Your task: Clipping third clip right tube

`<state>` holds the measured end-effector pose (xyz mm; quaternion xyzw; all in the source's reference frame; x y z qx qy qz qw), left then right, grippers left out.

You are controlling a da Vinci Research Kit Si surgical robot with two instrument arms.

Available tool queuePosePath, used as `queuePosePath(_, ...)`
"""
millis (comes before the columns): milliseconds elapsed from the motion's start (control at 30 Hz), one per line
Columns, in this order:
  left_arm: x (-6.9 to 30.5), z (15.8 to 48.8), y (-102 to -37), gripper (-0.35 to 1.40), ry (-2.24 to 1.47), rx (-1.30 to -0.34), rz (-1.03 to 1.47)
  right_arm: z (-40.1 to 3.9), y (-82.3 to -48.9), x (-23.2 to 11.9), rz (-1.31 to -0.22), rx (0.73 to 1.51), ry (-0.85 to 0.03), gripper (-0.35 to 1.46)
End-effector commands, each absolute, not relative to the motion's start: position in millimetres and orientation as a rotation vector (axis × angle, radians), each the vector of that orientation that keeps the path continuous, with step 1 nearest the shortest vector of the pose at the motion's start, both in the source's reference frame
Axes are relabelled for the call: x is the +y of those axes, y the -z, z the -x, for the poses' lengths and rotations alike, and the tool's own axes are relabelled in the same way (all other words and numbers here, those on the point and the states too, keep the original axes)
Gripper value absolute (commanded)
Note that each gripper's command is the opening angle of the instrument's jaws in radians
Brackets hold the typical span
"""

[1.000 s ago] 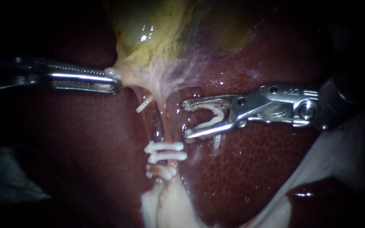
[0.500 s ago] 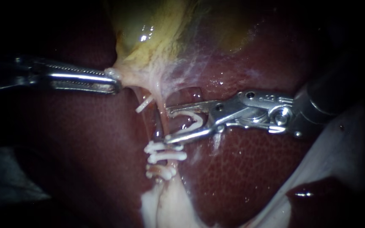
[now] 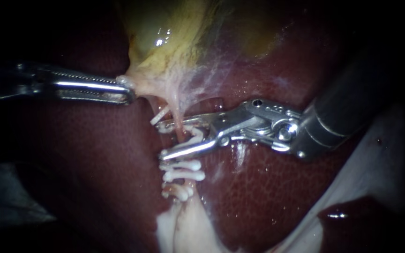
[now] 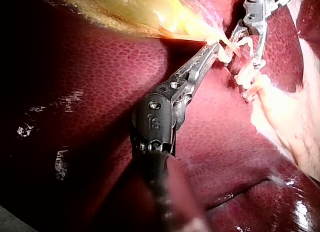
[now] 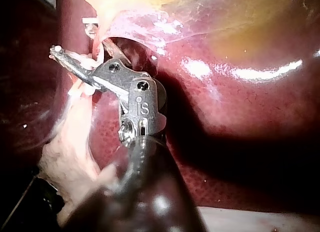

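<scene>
The tube (image 3: 179, 127) lies between the jaws of the right instrument (image 3: 164, 139). These stand well apart with an open white clip (image 3: 196, 136) seated against both, its legs on either side of the tube. Just below them, three closed clips (image 3: 183, 167) cross the tube in a tight stack. Just left of the tube, a small clip (image 3: 160, 115) sits on a thinner strand. Farther left, the left instrument (image 3: 125, 89) has its jaws clamped flat on the pale neck of the gallbladder (image 3: 165, 44), which rises above the tube. The dark liver (image 3: 94, 164) lies behind it all.
</scene>
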<state>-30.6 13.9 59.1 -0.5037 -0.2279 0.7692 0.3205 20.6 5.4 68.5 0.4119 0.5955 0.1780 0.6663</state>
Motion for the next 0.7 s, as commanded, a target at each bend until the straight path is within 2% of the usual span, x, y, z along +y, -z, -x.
queuePosePath(33,14.0,30.6,-59.1,-0.35,-2.021,-0.598,1.323,-20.8,-68.6,5.5,-0.933,1.351,-0.409,0.50)
queuePosePath(300,14.0,30.7,-59.1,-0.35,-2.021,-0.598,1.323,-21.4,-68.2,5.6,-0.948,1.370,-0.422,0.50)
queuePosePath(700,14.0,30.7,-59.1,-0.35,-2.021,-0.598,1.323,-20.5,-65.6,5.8,-0.968,1.371,-0.427,0.46)
